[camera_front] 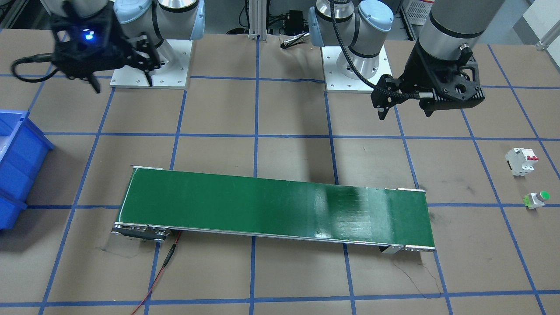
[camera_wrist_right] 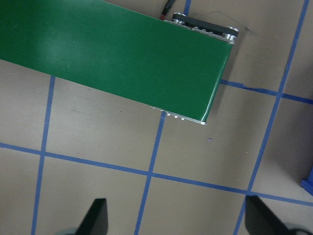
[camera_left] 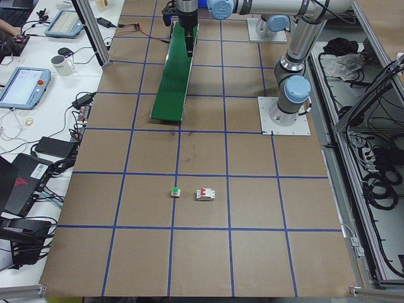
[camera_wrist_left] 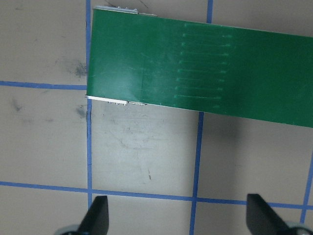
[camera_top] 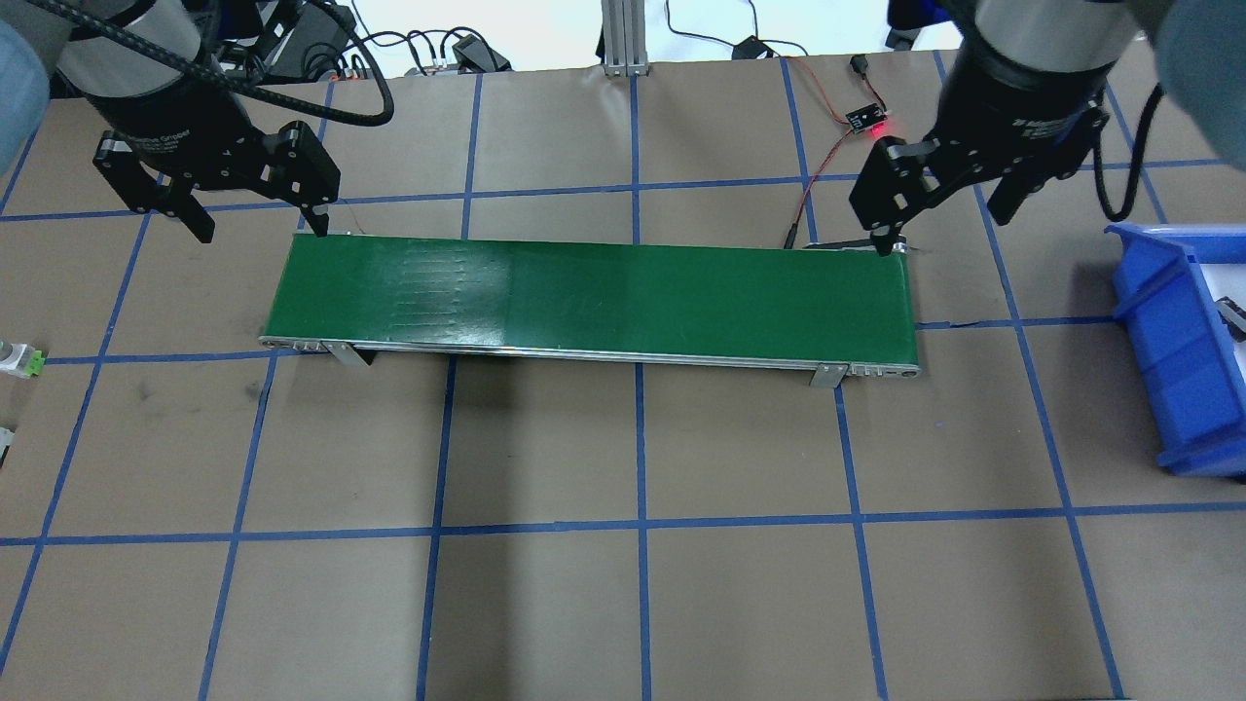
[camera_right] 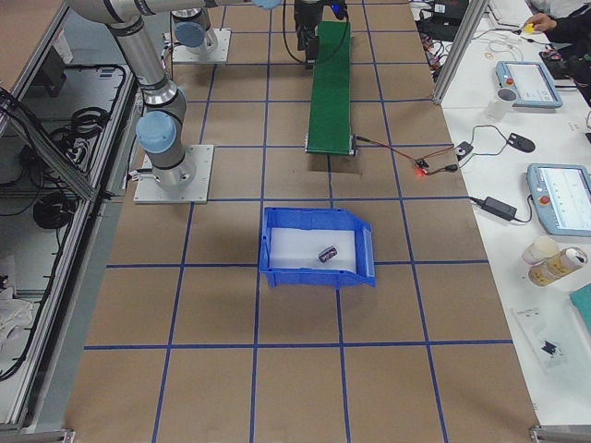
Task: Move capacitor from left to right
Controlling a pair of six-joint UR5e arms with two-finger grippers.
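Green belt, blue bin and two small electrical parts on a taped desk

A long green conveyor belt (camera_top: 594, 292) lies across the brown desk (camera_top: 642, 584), which blue tape lines divide into squares. Beyond one end of the belt, a white circuit breaker (camera_front: 521, 161) with red switches sits near a green-capped push button (camera_front: 538, 199), the two apart from each other. Beyond the opposite end stands a blue bin (camera_right: 319, 279). A red wire (camera_front: 162, 267) trails from the belt's end on that side, and a small board (camera_top: 866, 122) with a red light lies close by.
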